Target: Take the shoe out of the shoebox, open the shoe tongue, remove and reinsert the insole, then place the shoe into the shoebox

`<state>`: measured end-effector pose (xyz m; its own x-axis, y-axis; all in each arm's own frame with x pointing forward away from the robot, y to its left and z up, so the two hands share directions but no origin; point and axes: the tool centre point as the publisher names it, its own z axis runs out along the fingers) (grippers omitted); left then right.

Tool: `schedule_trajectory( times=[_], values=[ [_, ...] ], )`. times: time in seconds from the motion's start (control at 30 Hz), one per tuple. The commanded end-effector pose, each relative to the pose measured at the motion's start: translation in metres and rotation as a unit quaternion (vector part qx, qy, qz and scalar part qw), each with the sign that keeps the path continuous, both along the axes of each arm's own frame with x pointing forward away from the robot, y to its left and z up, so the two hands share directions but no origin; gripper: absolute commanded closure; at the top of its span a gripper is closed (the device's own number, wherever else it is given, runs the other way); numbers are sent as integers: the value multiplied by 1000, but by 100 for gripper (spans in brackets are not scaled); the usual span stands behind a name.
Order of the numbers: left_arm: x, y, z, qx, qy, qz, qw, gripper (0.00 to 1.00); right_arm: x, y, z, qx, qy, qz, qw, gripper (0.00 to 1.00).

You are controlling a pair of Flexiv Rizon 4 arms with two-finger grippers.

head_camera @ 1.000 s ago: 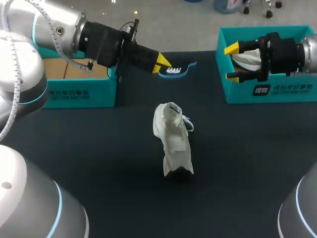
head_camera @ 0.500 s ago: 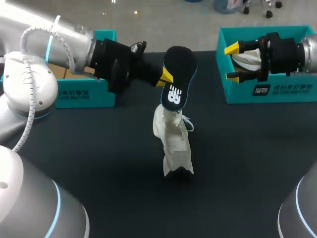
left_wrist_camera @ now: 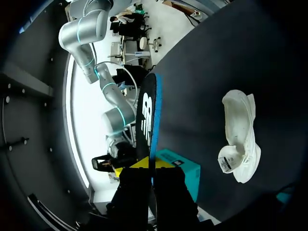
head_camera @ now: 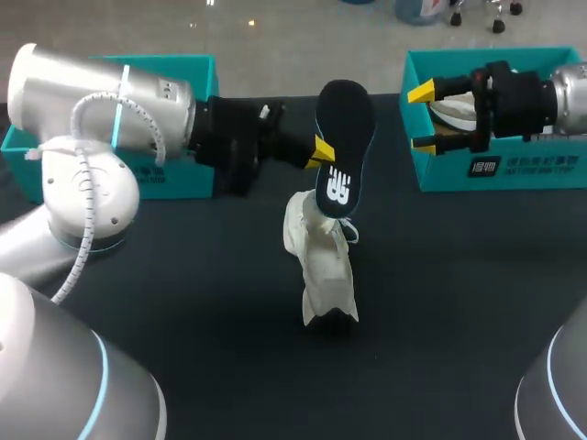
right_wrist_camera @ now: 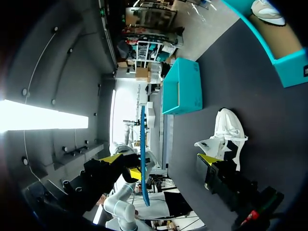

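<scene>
Our left gripper [head_camera: 320,152] clamps the insole [head_camera: 345,128], its long axis roughly upright above the white shoe [head_camera: 323,261], which lies near-to-far; our right gripper [head_camera: 422,117] gapes wide, empty.

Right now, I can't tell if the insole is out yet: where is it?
Head view: the insole is in the air over the middle of the table, clamped in the left gripper, its lower end just above the white shoe.

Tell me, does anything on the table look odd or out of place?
The shoe in mid table looks crumpled, its upper sagging and twisted. The insole is out of it, held by the left gripper above it, which fits the task. Nothing looks spilled.
</scene>
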<state>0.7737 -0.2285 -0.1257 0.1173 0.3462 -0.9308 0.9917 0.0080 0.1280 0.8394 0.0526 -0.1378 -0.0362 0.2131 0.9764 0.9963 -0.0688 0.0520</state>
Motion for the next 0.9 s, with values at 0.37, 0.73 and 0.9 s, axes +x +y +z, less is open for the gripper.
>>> schedule_trajectory(
  times=[0.37,0.73,0.9],
  values=[
    [27,-42,-13,-25,-11,35,999,100,-5,28,2,14,1,19,1000,0],
    [31,-50,-19,-34,-2,62,997,100,-3,40,-2,25,3,23,999,38],
    [31,-54,-19,-37,-4,69,997,100,0,41,-3,25,3,25,999,56]
  ],
)
